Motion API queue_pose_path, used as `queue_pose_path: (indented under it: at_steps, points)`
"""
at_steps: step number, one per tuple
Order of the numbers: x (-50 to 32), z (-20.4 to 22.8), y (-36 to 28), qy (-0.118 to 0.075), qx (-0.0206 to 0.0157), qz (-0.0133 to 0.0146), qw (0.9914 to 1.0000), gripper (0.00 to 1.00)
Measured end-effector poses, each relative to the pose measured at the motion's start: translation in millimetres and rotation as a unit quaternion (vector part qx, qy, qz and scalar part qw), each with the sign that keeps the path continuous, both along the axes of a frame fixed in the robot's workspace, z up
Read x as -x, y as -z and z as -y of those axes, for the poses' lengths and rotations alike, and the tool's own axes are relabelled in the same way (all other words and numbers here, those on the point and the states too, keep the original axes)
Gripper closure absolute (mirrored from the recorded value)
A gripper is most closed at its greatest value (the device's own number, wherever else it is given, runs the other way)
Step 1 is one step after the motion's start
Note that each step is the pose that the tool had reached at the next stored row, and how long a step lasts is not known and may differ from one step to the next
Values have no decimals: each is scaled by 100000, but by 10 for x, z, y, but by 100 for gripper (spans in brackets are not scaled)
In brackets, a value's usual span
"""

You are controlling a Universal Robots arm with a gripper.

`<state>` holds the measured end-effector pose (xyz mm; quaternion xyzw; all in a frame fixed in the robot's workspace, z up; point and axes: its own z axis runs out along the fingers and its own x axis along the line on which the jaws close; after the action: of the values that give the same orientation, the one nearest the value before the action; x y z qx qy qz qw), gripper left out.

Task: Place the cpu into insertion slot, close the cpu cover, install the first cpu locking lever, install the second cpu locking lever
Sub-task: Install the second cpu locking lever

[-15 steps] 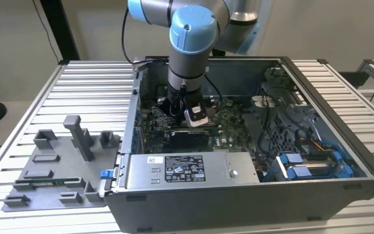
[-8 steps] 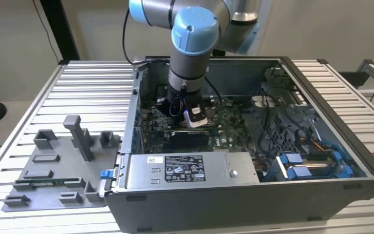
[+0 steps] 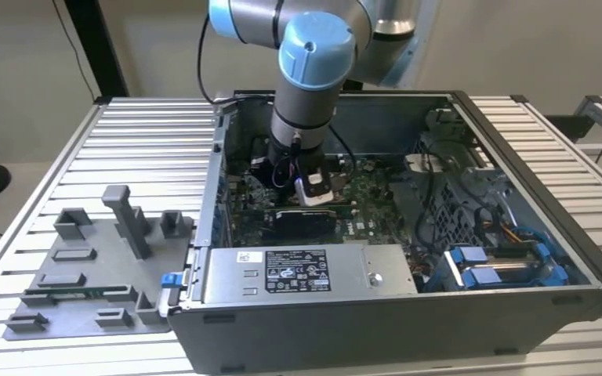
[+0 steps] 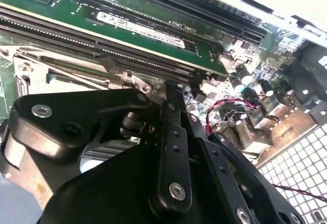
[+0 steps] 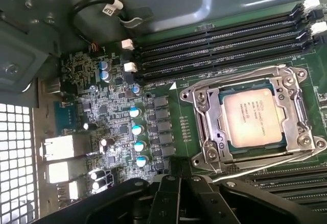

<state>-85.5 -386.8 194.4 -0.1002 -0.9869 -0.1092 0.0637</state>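
Slatted metal bench (image 3: 123, 133) carries an open computer case (image 3: 406, 313), with a grey fixture tray (image 3: 81, 282) lying beside it toward the exterior view's left. Inside the case, the robot's fingers (image 4: 171, 99) hang low over the green circuit board (image 5: 168, 147); in the second wrist view the black finger links run together toward one narrow tip, with nothing seen between them, yet whether they are fully closed I cannot tell. That tip sits just beside the silvery socket hardware, near the long black memory slots (image 4: 153, 60).

In the first wrist view the cpu (image 5: 251, 117) lies flat in the insertion slot (image 5: 225, 150), its silvery-tan top showing through the cut-out of the cpu cover (image 5: 207, 109), which lies down around it. A thin wire lever (image 5: 265, 165) runs along the socket edge nearest the fingers. Beyond the socket, away from the fingers, run more memory slots (image 5: 219, 43). A row of blue-topped capacitors (image 5: 137, 137) stands on the board just beside the socket. In the exterior view the arm (image 3: 306, 86) reaches down into the case above a grey power supply box (image 3: 291, 274).
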Motion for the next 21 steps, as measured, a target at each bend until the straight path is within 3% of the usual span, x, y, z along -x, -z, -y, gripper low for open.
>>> queue_pose_path:
  at_steps: [1,14,16,18,20,21]
  points:
    - [1,-1,-33,15,-137,14,100000,100]
    - [-2,1,-627,-14,-114,26,100000,100]
    - [-20,34,-722,-105,-109,69,100000,100]
    - [-28,61,-766,-208,-100,143,100000,100]
    - [-31,78,-790,-294,132,228,99999,100]
    - [-32,79,-790,-325,382,454,99998,100]
